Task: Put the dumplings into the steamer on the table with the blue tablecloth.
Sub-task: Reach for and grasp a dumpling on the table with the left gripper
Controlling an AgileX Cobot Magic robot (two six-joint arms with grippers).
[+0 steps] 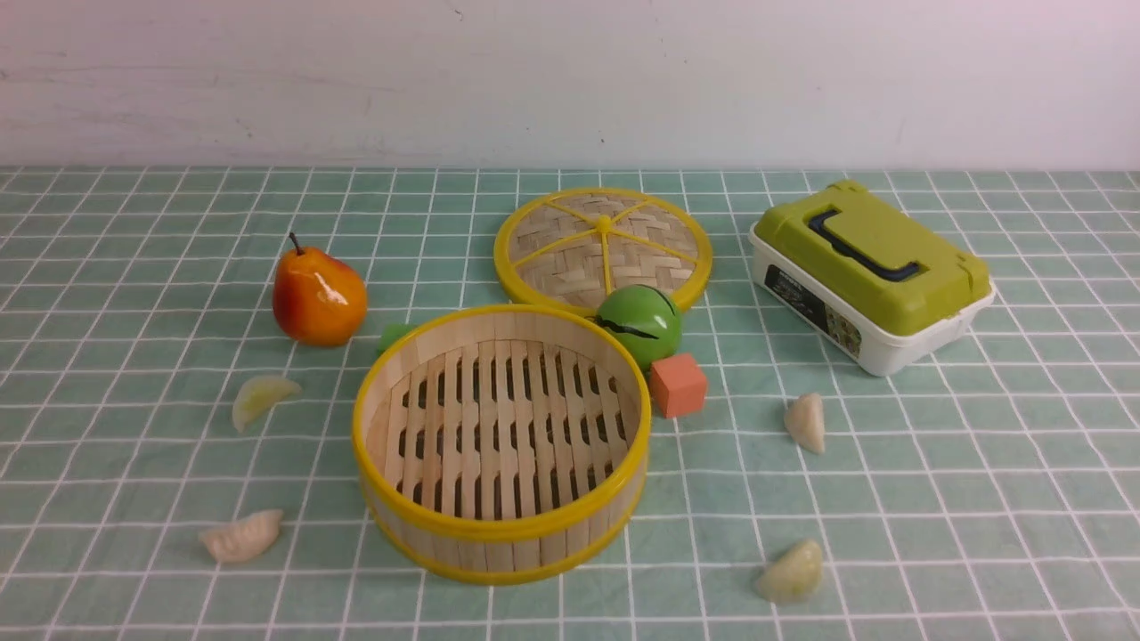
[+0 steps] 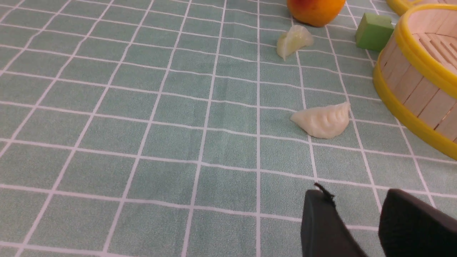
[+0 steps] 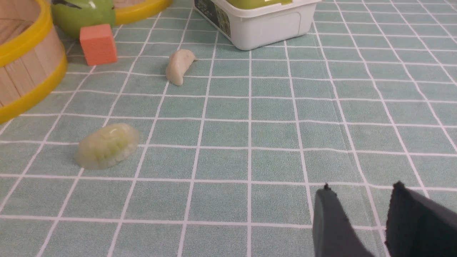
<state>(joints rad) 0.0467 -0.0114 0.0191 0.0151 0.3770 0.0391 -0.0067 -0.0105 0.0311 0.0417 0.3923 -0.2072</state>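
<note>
Opening step, nothing picked: the left fingers and right fingers stand apart and empty above the tabletop. The front-left dumpling and front-right dumpling flank the empty steamer. The back-left dumpling and back-right dumpling lie farther off. Next, I judge, an arm must reach forward, straddle its nearer dumpling and close
</note>
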